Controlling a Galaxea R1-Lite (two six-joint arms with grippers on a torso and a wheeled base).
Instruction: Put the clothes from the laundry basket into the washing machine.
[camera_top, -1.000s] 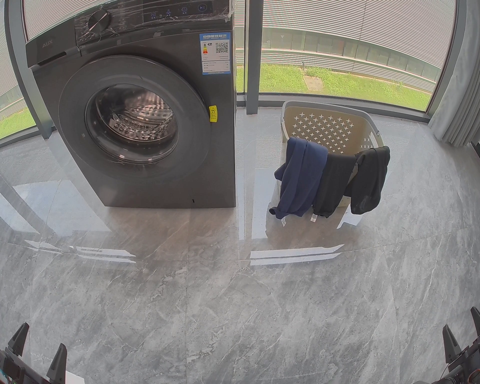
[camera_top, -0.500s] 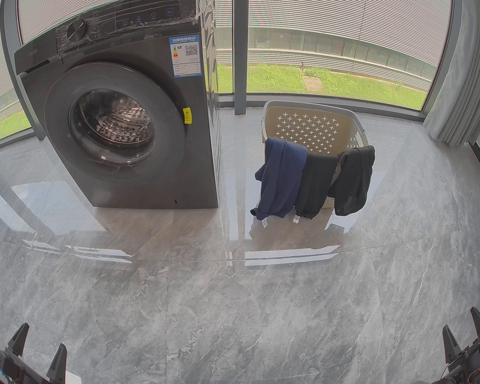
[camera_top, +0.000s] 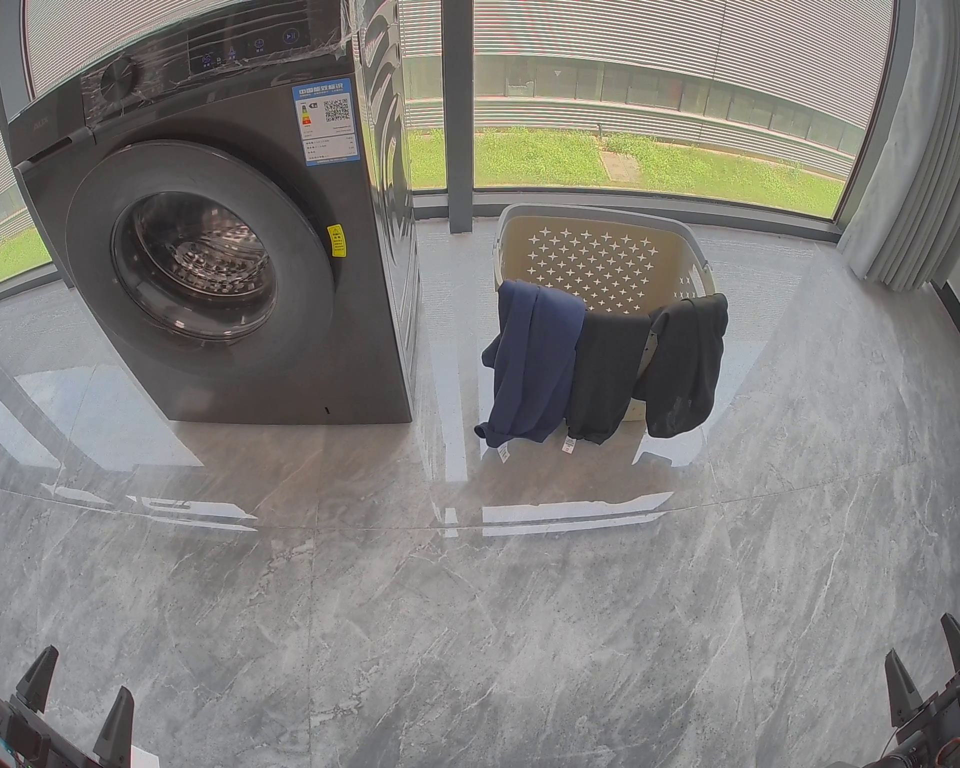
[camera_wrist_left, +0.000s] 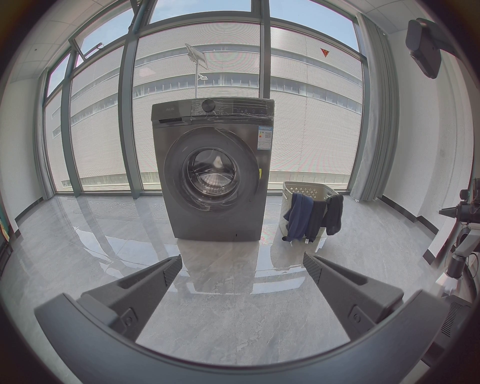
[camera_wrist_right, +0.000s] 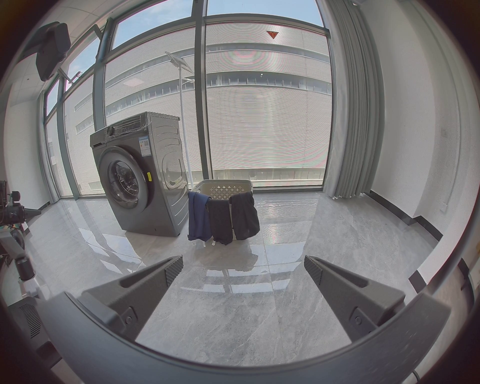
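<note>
Clothes (camera_top: 604, 375) draped over laundry basket (camera_top: 598, 213) near rim, prob. for easy grabbing; washing machine (camera_top: 300, 330) left; L gripper (camera_top: 84, 672), R gripper (camera_top: 920, 640) spread, empty.

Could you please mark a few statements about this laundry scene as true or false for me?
1. Three garments hang over the rim of the laundry basket. True.
2. The navy garment hangs nearest to the washing machine. True.
3. The washing machine's door stands wide open. False: the door is shut.
4. The left gripper holds a garment. False: the left gripper and the right gripper are both open and empty, far from the laundry basket.
5. The laundry basket stands to the robot's right of the washing machine. True.
</note>
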